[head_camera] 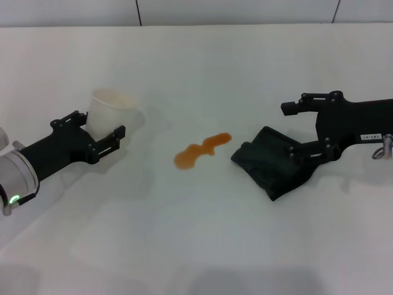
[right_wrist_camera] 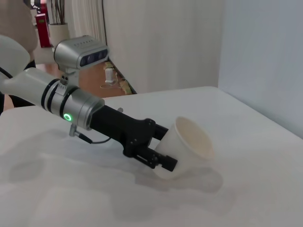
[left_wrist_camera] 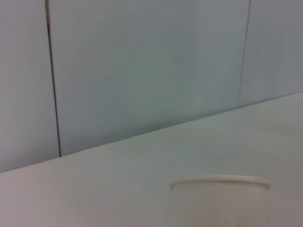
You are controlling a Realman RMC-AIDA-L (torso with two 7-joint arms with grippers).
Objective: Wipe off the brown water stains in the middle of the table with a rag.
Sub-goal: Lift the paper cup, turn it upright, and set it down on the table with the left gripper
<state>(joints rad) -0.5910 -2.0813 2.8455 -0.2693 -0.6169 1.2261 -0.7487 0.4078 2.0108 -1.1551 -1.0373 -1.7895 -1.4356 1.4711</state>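
The brown water stains (head_camera: 200,150) lie as one wavy orange-brown puddle in the middle of the white table (head_camera: 202,233). The dark rag (head_camera: 270,165) lies crumpled just right of the puddle, apart from it. My right gripper (head_camera: 288,130) is open at the rag's right side. Its near finger hangs above the rag and its far finger stands beyond the rag's far corner. My left gripper (head_camera: 101,126) is at the left, shut on a tilted white paper cup (head_camera: 109,109). That gripper (right_wrist_camera: 161,152) and the cup (right_wrist_camera: 189,144) also show in the right wrist view.
A grey wall (head_camera: 245,11) runs along the table's far edge. The cup's rim (left_wrist_camera: 220,182) shows in the left wrist view, with the table (left_wrist_camera: 118,189) and wall behind it. In the right wrist view, a room with furniture lies past the table's far side.
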